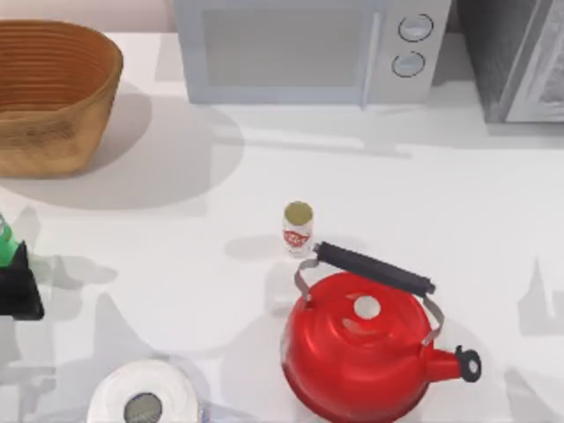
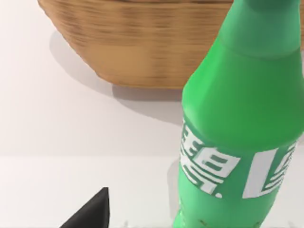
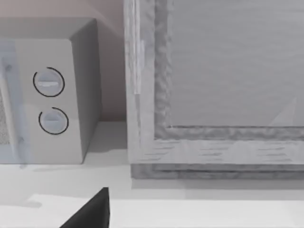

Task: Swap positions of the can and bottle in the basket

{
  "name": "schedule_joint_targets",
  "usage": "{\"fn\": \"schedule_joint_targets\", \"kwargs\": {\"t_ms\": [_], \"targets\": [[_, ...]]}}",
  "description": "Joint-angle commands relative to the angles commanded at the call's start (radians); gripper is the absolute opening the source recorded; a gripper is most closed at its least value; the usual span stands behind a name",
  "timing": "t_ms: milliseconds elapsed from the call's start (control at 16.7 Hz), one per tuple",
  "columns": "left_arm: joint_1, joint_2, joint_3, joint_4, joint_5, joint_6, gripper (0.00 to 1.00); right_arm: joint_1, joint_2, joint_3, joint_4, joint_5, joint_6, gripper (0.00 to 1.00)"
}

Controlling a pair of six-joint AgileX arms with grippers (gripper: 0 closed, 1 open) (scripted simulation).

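The wicker basket [image 1: 53, 97] stands at the table's back left, and its visible inside holds nothing. The small white can [image 1: 298, 227] with the red label stands upright mid-table, just behind the kettle's handle. The green bottle [image 2: 237, 123] stands close in front of the left wrist camera with the basket [image 2: 142, 47] behind it; in the top view a sliver of the bottle [image 1: 3, 236] shows at the left edge. My left gripper [image 1: 18, 286] sits there, open; its dark fingertip [image 2: 92, 211] is apart from the bottle. A fingertip [image 3: 90, 211] of my right gripper points at the back appliances.
A red kettle [image 1: 366, 357] with a black handle fills the front middle. A white paper roll [image 1: 143, 401] stands front left. A microwave [image 1: 308, 48] and a grey appliance [image 1: 520, 57] line the back edge. Bare table lies between basket and can.
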Motion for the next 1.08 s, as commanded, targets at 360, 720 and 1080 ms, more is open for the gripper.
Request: {"fn": "schedule_joint_targets", "kwargs": {"t_ms": [360, 720, 1080], "targets": [[-0.002, 0.01, 0.0, 0.01, 0.0, 0.0, 1.0, 0.0, 0.0, 0.0, 0.0, 0.0, 0.0, 1.0], [-0.046, 0.218, 0.133, 0.087, -0.04, -0.013, 1.0, 0.0, 0.0, 0.0, 0.0, 0.0, 0.0, 1.0], [-0.074, 0.325, 0.21, 0.123, -0.066, -0.022, 1.0, 0.0, 0.0, 0.0, 0.0, 0.0, 0.0, 1.0]]}}
